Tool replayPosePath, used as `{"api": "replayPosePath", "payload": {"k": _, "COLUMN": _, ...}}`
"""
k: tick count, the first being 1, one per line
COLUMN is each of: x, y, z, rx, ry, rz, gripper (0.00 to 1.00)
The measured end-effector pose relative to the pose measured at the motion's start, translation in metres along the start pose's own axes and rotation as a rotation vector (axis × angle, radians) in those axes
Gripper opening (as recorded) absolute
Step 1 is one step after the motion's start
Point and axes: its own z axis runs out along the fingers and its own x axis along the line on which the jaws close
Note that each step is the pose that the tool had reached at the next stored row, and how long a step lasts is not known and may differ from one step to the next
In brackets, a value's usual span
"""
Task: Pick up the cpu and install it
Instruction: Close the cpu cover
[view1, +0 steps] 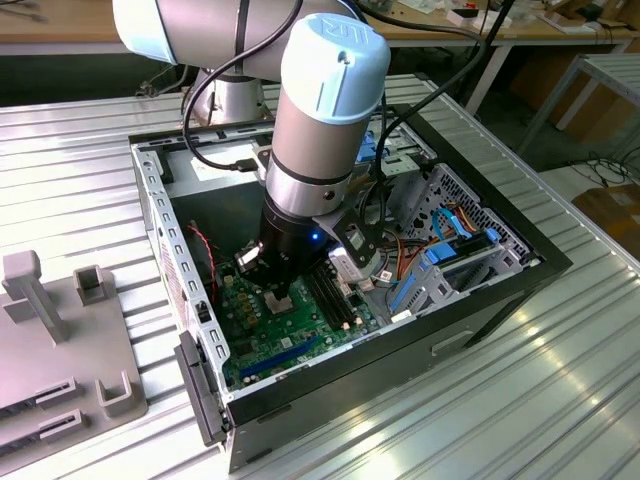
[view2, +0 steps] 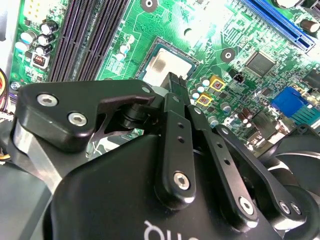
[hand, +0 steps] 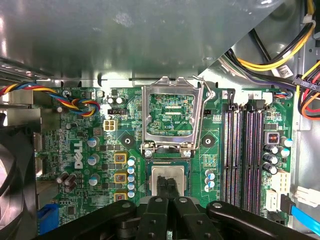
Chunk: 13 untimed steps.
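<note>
The cpu (hand: 179, 176) (view2: 161, 66) lies flat in the motherboard socket (hand: 148, 176), its pale silver face up. The socket's metal load frame (hand: 172, 116) stands swung open behind it. My gripper (hand: 167, 186) (view2: 177, 84) is right over the middle of the cpu, with its two black fingers pressed together and nothing between them. Whether the tips touch the chip's face I cannot tell. In the exterior view the arm reaches down into the open computer case (view1: 160, 215), and the gripper (view1: 280, 298) is low over the green board.
Black memory slots (hand: 245, 155) run beside the socket. A fan (hand: 15, 185) and a twisted coloured cable (hand: 75, 102) sit on the other side. Blue drive brackets (view1: 445, 268) and cables fill the case's far end. A grey fixture plate (view1: 60, 350) lies at the exterior view's left.
</note>
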Motion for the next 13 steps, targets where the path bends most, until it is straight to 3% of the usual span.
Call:
{"api": "replayPosePath", "payload": {"k": 5, "x": -0.0007, "y": 0.0000, "z": 0.0000, "rx": -0.0001, "ry": 0.0002, "rz": 0.000, "gripper": 0.11}}
{"api": "replayPosePath", "payload": {"k": 8, "x": -0.0112, "y": 0.0002, "z": -0.0001, "rx": 0.0002, "ry": 0.0004, "rz": -0.013, "gripper": 0.11}}
{"api": "replayPosePath", "payload": {"k": 11, "x": -0.0118, "y": 0.0002, "z": -0.0013, "rx": 0.0013, "ry": 0.0003, "rz": -0.073, "gripper": 0.11}}
{"api": "replayPosePath", "payload": {"k": 13, "x": -0.0118, "y": 0.0004, "z": -0.0067, "rx": 0.0013, "ry": 0.0003, "rz": -0.090, "gripper": 0.11}}
